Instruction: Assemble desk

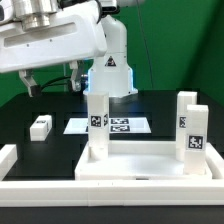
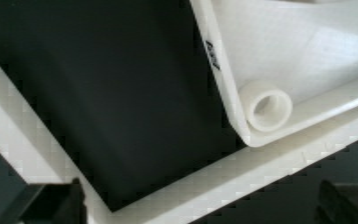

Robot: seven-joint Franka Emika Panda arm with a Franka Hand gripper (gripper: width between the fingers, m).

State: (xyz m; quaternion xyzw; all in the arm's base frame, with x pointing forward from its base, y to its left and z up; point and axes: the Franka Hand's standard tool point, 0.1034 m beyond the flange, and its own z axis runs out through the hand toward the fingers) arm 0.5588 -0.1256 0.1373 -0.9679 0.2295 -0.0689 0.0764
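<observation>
The gripper (image 1: 50, 82) hangs high at the upper left of the exterior view, above the black table (image 1: 40, 105), with its two dark-tipped fingers (image 1: 30, 82) spread apart and nothing between them. In the wrist view the fingertips (image 2: 28, 203) appear as dark blurred shapes at the picture's edge, also with nothing held.

The desk top (image 1: 150, 168), a wide white tray with a raised rim, lies flat on the table in the foreground, below the gripper and toward the exterior view's right, well apart from the fingers. Its long axis runs across the exterior view, from left to right. Three white block legs stand upright on it: one leg (image 1: 97, 125) at its far left corner, a second leg (image 1: 190, 128) at its far right corner and a third leg at its near right corner, each bearing a black-and-white square tag on the face toward the camera. A fourth leg (image 1: 40, 127) lies loose on its side on the table, toward the exterior view's left, below the gripper but clear of it.

The marker board (image 1: 118, 125) lies flat behind the desk top, showing on both sides of the far left leg as seen from the exterior camera. A long white border rail (image 1: 20, 172) runs along the front and left of the table.

The wrist view shows a corner of the desk top (image 2: 309, 60) with a round socket (image 2: 270, 106) near that corner, lying beside the border rail (image 2: 194, 180), which crosses the picture diagonally.
</observation>
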